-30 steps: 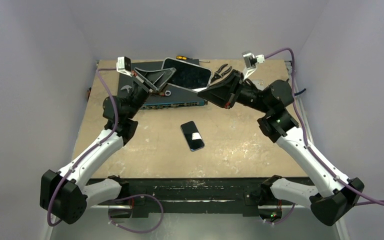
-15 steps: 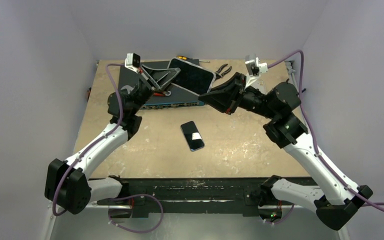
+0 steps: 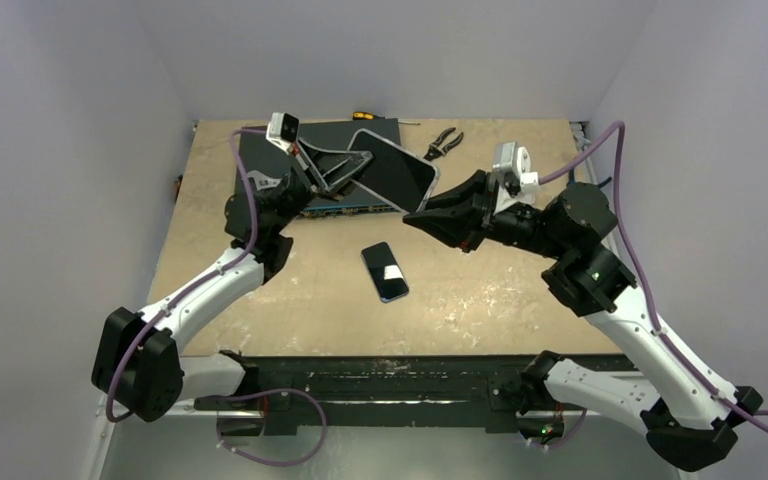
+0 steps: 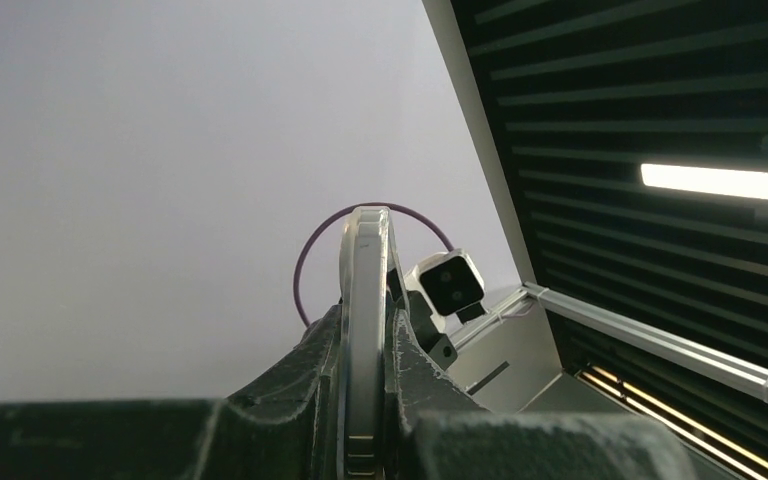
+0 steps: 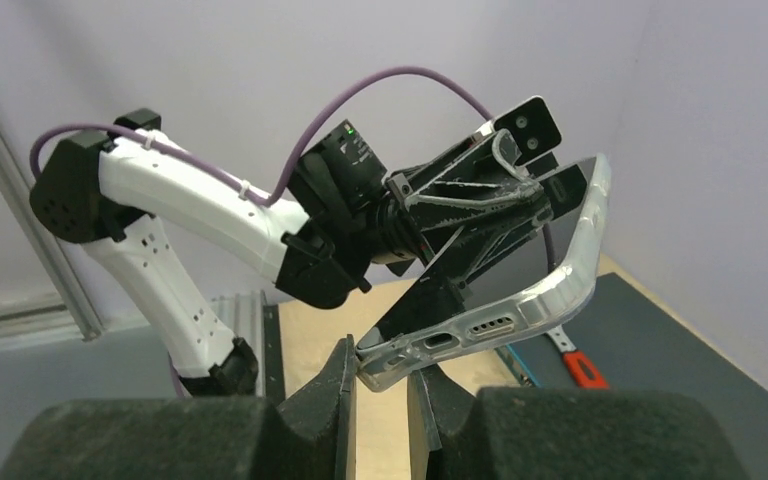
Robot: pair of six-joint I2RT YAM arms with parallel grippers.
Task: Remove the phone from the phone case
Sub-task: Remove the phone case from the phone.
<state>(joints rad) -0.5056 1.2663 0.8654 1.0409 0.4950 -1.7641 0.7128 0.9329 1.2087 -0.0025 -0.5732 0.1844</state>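
Note:
A large dark-screened phone (image 3: pixel 392 172) in a clear phone case (image 5: pixel 572 262) hangs tilted in the air above the back of the table, held between both arms. My left gripper (image 3: pixel 353 166) is shut on its far-left end; in the left wrist view the phone (image 4: pixel 364 330) stands edge-on, pinched between the two fingers. My right gripper (image 3: pixel 416 217) is shut on the case's lower corner (image 5: pixel 392 362), next to the charging port. The clear rim bows outward along the bottom edge.
A smaller dark phone (image 3: pixel 385 271) lies flat mid-table. A black box (image 3: pixel 260 160) sits at the back left under the left gripper. Pliers (image 3: pixel 442 145) and a screwdriver (image 3: pixel 365 115) lie along the back edge. Purple walls close in on three sides.
Both arms have carried the cased phone rightward and toward the near side, and it is now more steeply tilted. The grips have not visibly changed.

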